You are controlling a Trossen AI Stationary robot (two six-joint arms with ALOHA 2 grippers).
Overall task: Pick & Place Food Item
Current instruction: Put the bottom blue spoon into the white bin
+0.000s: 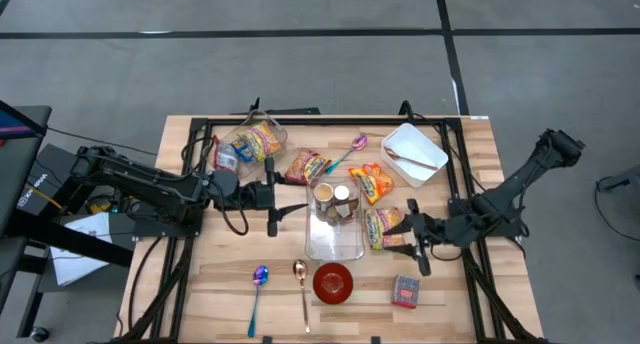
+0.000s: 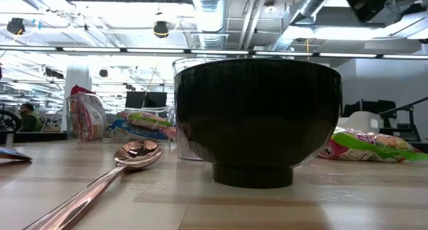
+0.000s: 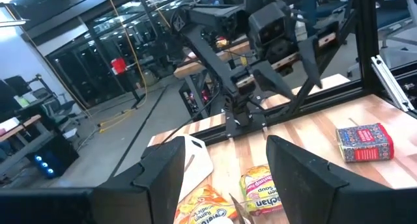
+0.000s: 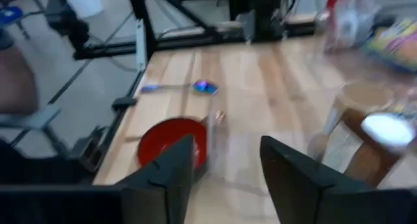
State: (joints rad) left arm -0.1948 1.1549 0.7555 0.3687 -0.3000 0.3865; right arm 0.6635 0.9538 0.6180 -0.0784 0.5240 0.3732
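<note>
A green-and-yellow noodle packet [image 1: 384,227] lies flat on the table, right beside a clear plastic tub [image 1: 335,232] that holds small cans [image 1: 335,198]. My right gripper [image 1: 414,244] stands open just right of the packet and points toward the table's left; nothing sits between its fingers in the right wrist view [image 4: 225,175]. My left gripper [image 1: 272,200] hovers open left of the tub, pointing right, with an empty gap [image 3: 225,178]. An orange packet [image 1: 372,182] and a red packet [image 1: 305,166] lie behind the tub.
A red bowl [image 1: 333,282], two spoons [image 1: 258,284] [image 1: 300,284] and a small blue-and-red box [image 1: 405,291] lie near the front edge. A white tray [image 1: 413,152], a pink spoon [image 1: 355,146] and a bagged noodle pack [image 1: 255,144] are at the back. A black frame edges the table.
</note>
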